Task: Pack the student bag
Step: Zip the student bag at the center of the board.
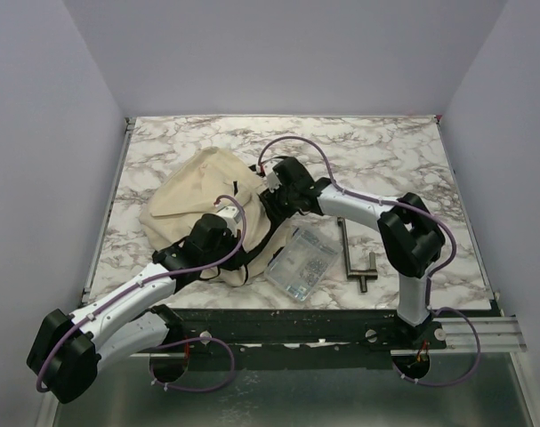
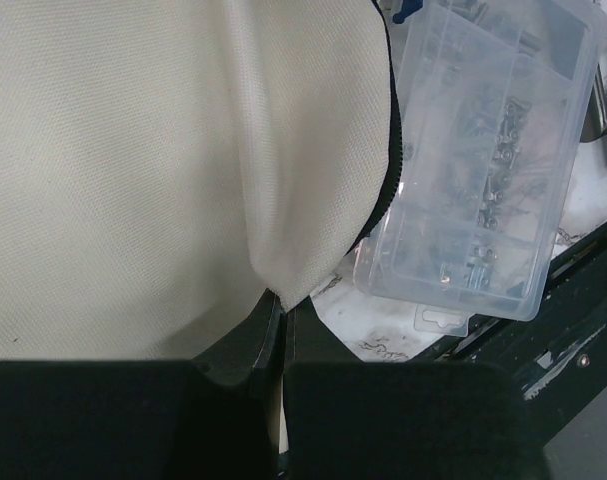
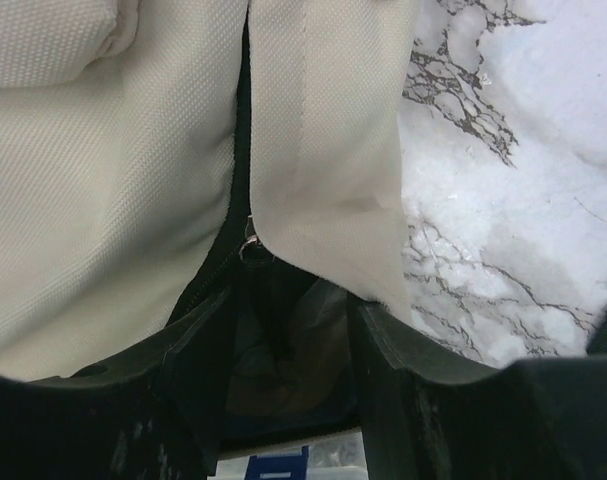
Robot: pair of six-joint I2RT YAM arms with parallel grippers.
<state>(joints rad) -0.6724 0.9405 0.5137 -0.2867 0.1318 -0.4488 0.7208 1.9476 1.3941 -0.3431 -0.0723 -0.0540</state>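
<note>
Your student bag lies left of centre on the table. The left pincer is clamped on just a corner of its fabric; pull hard and that may slip free. The right pincer stands apart astride the zip opening. Dragging the bag could shove the clear box beside it off the near edge.

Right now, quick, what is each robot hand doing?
Left gripper: shut, pinching the student bag by its cream fabric.
Right gripper: open, close over the bag, holding nothing.
</note>
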